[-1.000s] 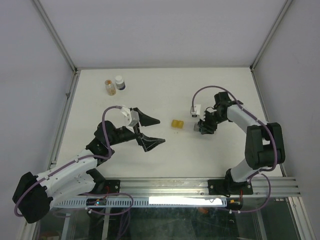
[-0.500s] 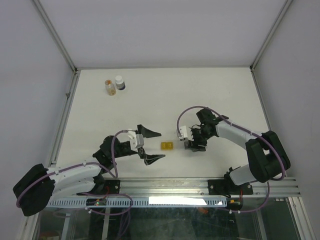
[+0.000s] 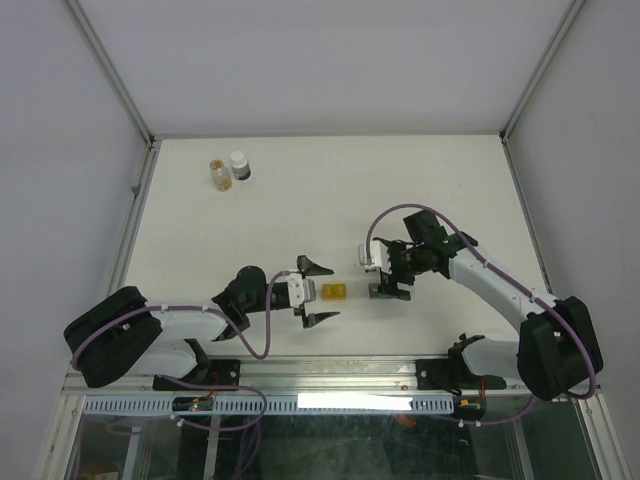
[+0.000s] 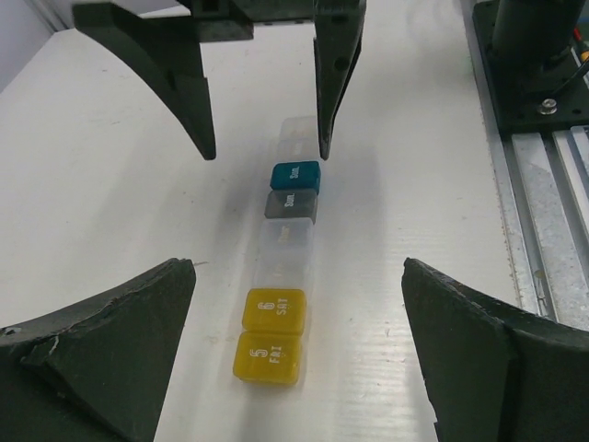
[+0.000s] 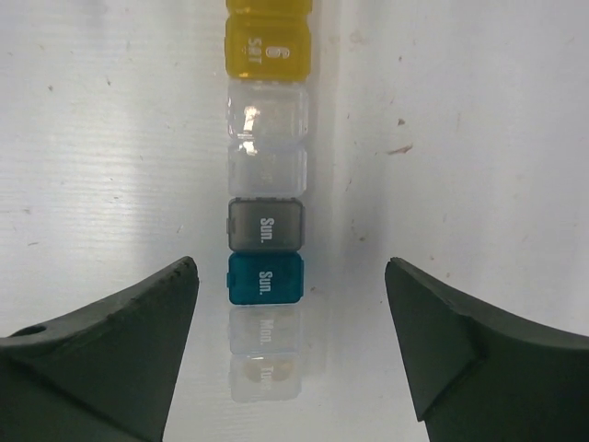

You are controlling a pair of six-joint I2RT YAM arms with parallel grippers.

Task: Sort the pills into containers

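The containers form one strip of small square compartments lying flat on the white table. Its yellow end (image 3: 334,291) (image 4: 273,336) (image 5: 268,46) is marked FRI and SAT. Clear cells, a grey cell (image 5: 266,223) and the teal cell (image 4: 295,175) (image 5: 266,278) follow, then clear Mon and Tue cells (image 5: 265,354). Something tan, perhaps pills, shows through the Tue lid. My left gripper (image 3: 325,292) (image 4: 299,272) is open, its fingers wide on both sides of the yellow end. My right gripper (image 3: 388,272) (image 5: 290,267) is open over the teal end, touching nothing.
A white bottle (image 3: 239,165) and a small amber vial (image 3: 219,174) stand together at the back left of the table. The aluminium rail (image 4: 534,184) carrying the arm bases runs along the near edge, close to the strip.
The right gripper brought the strip toward the near edge, then opened wide and let it go. The left gripper came in from the left until its fingers flank the yellow end.
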